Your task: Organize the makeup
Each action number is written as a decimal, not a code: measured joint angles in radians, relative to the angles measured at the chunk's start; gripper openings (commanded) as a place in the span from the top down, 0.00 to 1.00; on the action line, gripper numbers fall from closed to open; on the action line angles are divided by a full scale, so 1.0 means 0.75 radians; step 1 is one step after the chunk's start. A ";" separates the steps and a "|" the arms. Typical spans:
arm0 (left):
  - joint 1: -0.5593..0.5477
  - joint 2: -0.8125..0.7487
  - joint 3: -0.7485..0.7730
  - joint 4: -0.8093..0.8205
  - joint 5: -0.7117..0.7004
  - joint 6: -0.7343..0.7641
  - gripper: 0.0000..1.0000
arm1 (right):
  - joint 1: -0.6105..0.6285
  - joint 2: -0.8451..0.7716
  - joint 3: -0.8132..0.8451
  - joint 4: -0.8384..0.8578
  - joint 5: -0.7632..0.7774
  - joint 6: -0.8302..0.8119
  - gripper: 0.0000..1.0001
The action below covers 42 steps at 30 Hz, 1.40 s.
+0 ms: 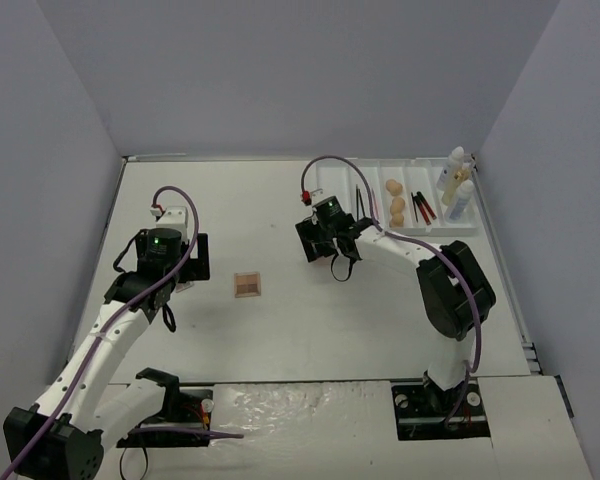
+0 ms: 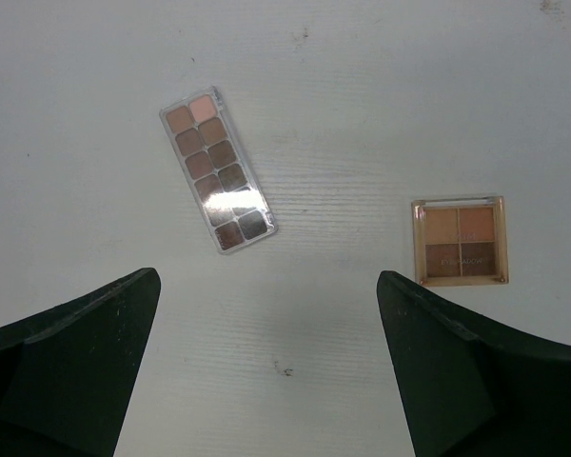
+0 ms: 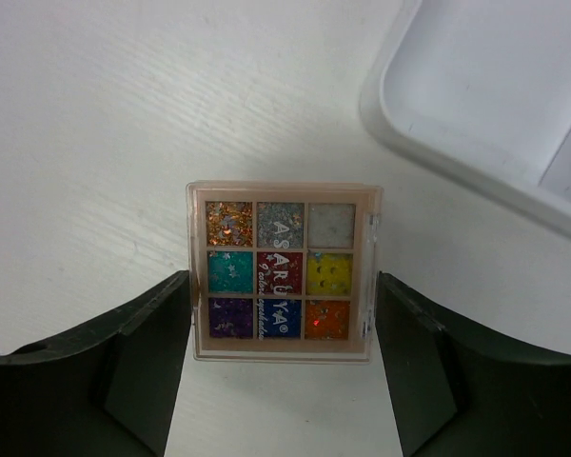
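Note:
A square palette with nine glittery coloured pans is up off the white table, and my right gripper is shut on it, a finger against each side edge. From above, the right gripper hides that palette, just left of the white divided tray. My left gripper is open above bare table. Beyond it lie a long nude-tone palette and a small four-pan brown palette, the latter also seen from above as the brown palette. The left gripper hangs left of it.
The tray holds peach sponges, thin pencils and white and amber bottles. The tray's rounded corner shows in the right wrist view, just beyond the held palette. Grey walls close in the table on three sides.

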 measured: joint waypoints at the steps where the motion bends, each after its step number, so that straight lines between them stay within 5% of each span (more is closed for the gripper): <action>1: 0.000 0.000 0.000 0.000 0.000 0.000 0.03 | -0.003 0.000 0.048 -0.010 0.002 -0.001 0.45; 9: 0.000 0.000 0.000 0.000 -0.001 0.000 0.03 | -0.128 0.052 0.436 -0.040 0.033 0.024 0.45; 24: 0.000 0.000 0.000 -0.002 -0.001 0.000 0.03 | -0.304 0.560 0.850 -0.079 0.125 0.072 0.43; 42: 0.000 0.007 0.000 -0.002 -0.002 0.000 0.03 | -0.314 0.688 0.991 -0.076 0.138 0.126 0.11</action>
